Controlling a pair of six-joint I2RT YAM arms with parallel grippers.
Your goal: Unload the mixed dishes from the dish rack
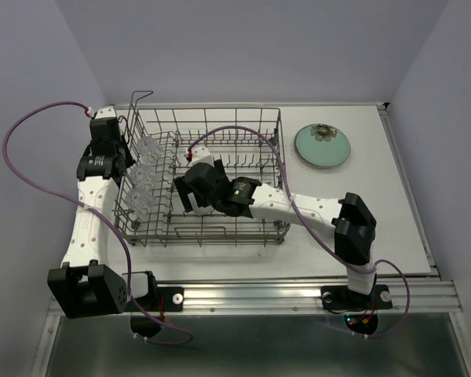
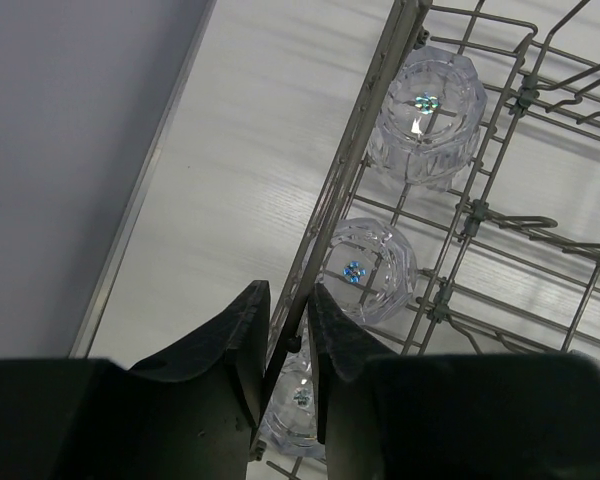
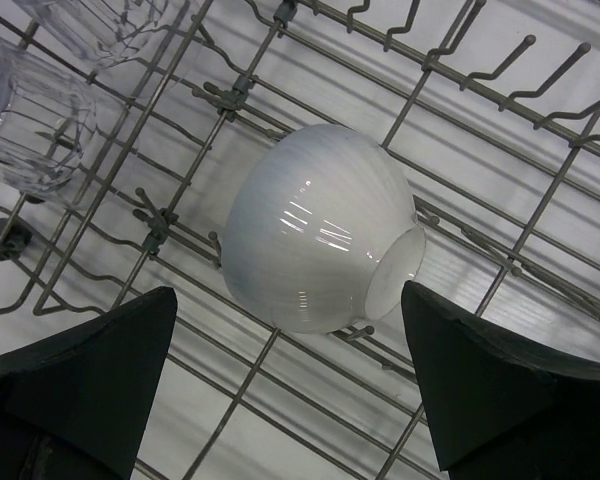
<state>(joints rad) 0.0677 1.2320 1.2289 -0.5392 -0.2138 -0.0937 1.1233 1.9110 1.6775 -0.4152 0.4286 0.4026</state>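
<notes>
The grey wire dish rack (image 1: 280,169) stands mid-table. My left gripper (image 1: 110,162) is at its left wall; in the left wrist view its jaws (image 2: 288,300) are closed on the rack's top rim wire (image 2: 380,100). Several clear textured glasses (image 1: 144,179) stand in the rack's left column, and three show below the left gripper (image 2: 425,120). My right gripper (image 1: 191,195) is inside the rack, open wide, above a white bowl (image 3: 315,230) that lies tilted on the tines between its fingers without touching them. Pale green plates (image 1: 322,146) are stacked on the table.
The rack's upright tines (image 3: 460,85) and wires surround the bowl. Two glasses (image 3: 30,120) stand just left of the right gripper. The plate stack lies to the right of the rack, near the back. A purple cable loops over the rack (image 1: 235,129).
</notes>
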